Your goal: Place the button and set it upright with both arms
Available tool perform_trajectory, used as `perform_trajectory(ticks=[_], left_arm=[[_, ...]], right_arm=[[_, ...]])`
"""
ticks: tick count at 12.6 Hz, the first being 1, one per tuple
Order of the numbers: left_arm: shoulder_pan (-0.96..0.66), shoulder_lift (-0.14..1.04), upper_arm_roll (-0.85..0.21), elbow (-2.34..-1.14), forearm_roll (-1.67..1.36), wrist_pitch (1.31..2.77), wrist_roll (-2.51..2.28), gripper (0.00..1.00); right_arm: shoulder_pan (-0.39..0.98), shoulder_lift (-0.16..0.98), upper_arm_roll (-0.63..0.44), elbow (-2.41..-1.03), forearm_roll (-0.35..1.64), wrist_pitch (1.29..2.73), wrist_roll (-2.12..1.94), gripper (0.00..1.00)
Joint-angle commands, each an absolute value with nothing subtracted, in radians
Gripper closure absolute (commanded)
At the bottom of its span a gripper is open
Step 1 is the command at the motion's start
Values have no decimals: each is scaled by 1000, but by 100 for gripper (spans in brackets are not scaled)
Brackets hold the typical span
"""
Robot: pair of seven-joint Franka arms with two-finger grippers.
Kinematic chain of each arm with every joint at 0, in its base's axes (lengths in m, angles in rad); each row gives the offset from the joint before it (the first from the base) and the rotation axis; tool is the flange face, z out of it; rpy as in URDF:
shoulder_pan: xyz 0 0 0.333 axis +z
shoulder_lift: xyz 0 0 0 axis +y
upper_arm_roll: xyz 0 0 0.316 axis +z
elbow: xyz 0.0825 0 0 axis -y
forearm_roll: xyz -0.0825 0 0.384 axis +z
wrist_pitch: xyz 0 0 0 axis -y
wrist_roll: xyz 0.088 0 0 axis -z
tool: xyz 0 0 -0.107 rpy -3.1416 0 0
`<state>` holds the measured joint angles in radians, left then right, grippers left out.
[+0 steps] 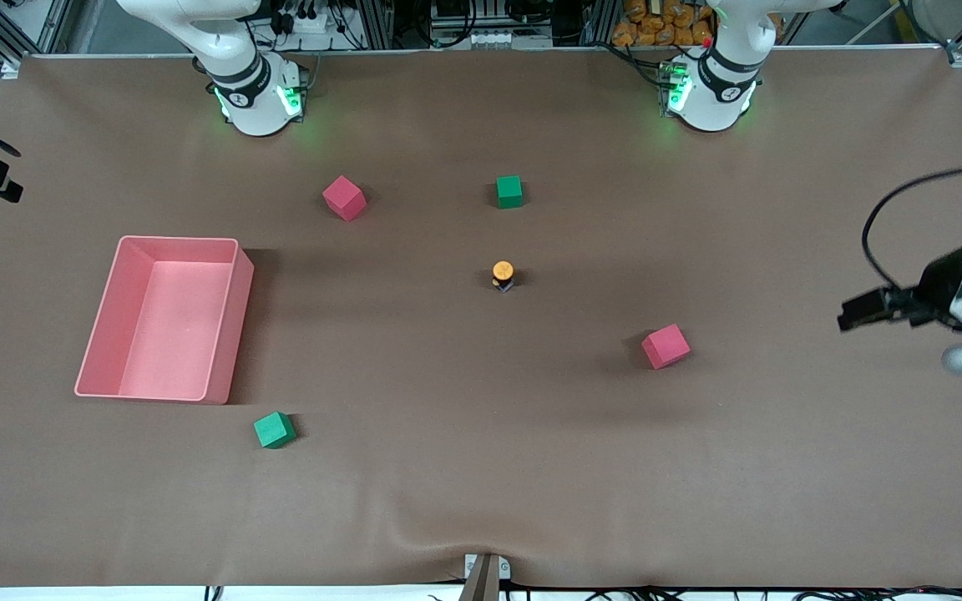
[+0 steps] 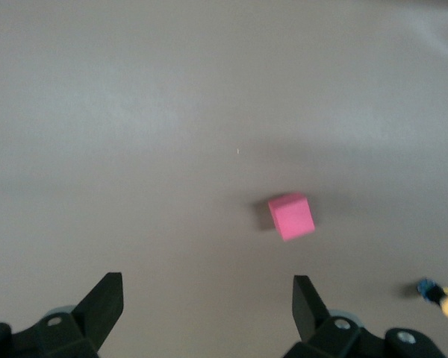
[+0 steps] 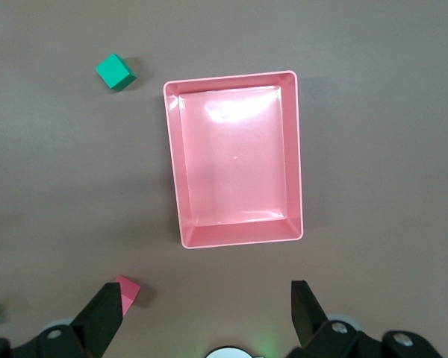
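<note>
Standing upright on the bench (image 1: 481,501), orange cap up, the button (image 1: 503,275) sits between the pink tray (image 1: 230,325) and the nearest pink cube (image 1: 665,345), as the task wants. Right gripper (image 3: 205,309) hangs over that tray, jaws apart and empty. Left gripper (image 2: 207,306) hovers near the bench's left-arm end, jaws apart; whether any move remains, I cannot judge.

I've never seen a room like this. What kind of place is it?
Probably a robot lab. Two white robot arms stand bolted at a brown-covered table, metal framing and cables run along its edge, and toy-like blocks such as a pink cube are laid out for practice.
</note>
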<state>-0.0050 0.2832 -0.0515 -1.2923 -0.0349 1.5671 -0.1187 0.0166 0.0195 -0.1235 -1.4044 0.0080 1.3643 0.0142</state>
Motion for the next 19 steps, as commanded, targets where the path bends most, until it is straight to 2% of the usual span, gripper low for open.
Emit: perform_trajectory(ticks=[1,4,6,9,11,19], left_arm=[[-35,85,-5,-1468,-44,1536,-104,0],[-51,-73,0,-1549,-43,1453,-132,0],[-51,-115,2,-1555,-38,1412,-130,0],[-61,-51,2,-1530,11,1455,-117,0],[-64,1,49,-1488,-3,1480,-107,0],[-84,-5,48,-1479,-5,1479,-103,0]], right_arm=[[12,18,-121,-1399,18,1356,29,0],[12,18,-121,-1399,18,1356,29,0],[12,18,-121,-1401,18,1356,28,0],[12,23,-121,-1401,18,1356,29,0],[12,25,-121,-1401,18,1356,29,0],[12,25,-121,-1401,18,1356,29,0]])
